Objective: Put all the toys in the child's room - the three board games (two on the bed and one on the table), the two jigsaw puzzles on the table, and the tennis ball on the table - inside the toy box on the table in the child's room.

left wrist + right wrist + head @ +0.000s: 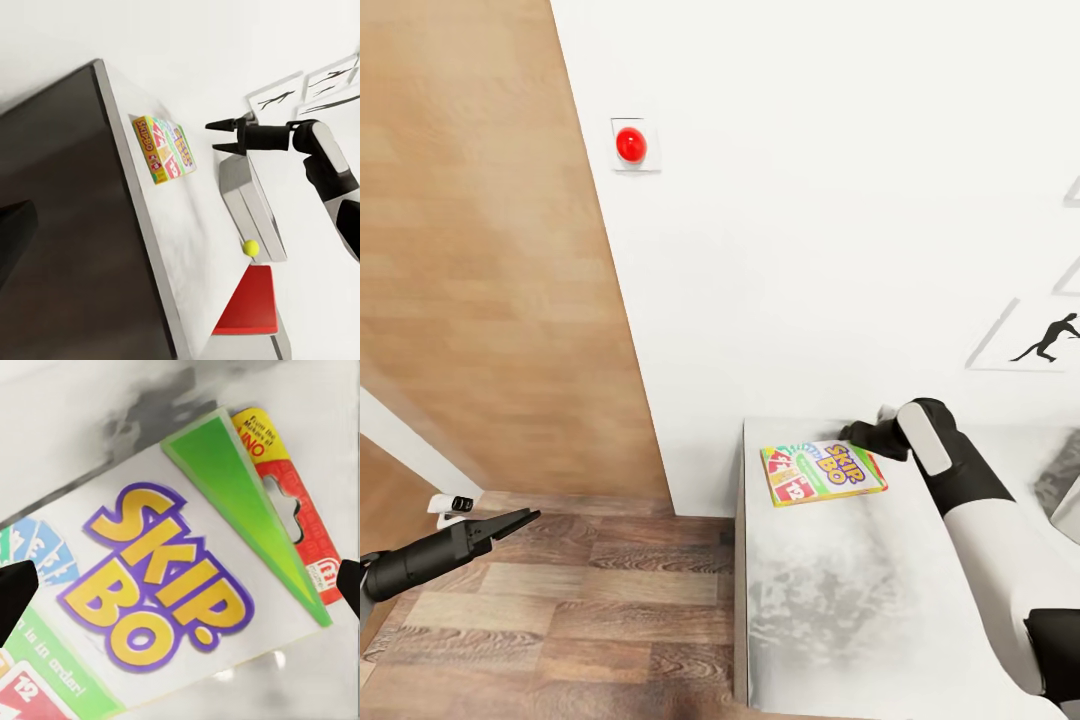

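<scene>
Game (pixel 823 472): we see the Skip-Bo box lying flat near the table's (pixel 830 600) far corner, close to the wall (pixel 810 250), at about 12 o'clock from our trunk. It lies apart from the box, so it has yet to be carried over.

Right gripper (pixel 860 434): we have it hovering at the game's 1 o'clock edge, reaching in from the right. In the wrist view its fingertips (pixel 15 596) stand wide to either side of the lid, clearly not closed on it. We judge this spread is there to straddle the thin box before a pinch.

Left gripper (pixel 520 519): it hangs off the table at 9 o'clock, over the floor (pixel 560 620), out of the way; the fingers look wide open, though we cannot tell for certain.

Toy box (pixel 251 202): from the left wrist view it sits just past the game, beyond the right gripper.

Ball (pixel 251 247): it rests against the toy box's rim, and whether it is inside we cannot tell.

Red board (pixel 247 304): off the table, past the ball.

Next, we judge: lower and close on the game's edge; a flat lid gives little to grip and may slip.
</scene>
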Robot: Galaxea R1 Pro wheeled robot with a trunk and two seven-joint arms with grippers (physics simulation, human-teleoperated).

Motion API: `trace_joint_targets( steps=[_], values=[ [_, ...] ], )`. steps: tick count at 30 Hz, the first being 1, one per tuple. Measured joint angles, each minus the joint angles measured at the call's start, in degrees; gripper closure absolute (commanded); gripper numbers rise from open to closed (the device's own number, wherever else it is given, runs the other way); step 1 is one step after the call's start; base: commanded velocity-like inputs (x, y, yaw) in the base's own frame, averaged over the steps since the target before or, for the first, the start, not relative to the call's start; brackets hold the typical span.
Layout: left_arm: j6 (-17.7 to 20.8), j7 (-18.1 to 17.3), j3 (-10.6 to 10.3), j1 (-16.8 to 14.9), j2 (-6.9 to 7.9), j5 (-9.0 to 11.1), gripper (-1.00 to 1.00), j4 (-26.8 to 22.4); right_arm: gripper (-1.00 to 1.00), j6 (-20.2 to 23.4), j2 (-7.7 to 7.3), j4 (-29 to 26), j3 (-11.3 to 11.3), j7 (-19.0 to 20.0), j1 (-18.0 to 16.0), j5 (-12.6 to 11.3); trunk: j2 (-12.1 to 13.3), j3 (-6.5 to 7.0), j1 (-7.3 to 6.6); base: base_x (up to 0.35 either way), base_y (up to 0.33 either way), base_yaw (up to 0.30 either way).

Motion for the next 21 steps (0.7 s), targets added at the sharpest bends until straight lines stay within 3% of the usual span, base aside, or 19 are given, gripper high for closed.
trace_joint_targets(
  steps=[9, 21],
  values=[
    [0.0, 0.0, 0.0, 0.0, 0.01, 0.0, -1.0, 0.0, -1.0, -0.23, -2.13, 0.17, -0.08, -0.23, -0.01, -0.04, 0.0, 0.0, 0.0, 0.0, 0.0, 0.0],
    [0.0, 0.0, 0.0, 0.0, -0.03, 0.0, -1.0, 0.0, -1.0, -0.38, -2.72, 0.3, -0.09, -0.24, -0.02, -0.08, 0.0, 0.0, 0.0, 0.0, 0.0, 0.0]
  ],
)
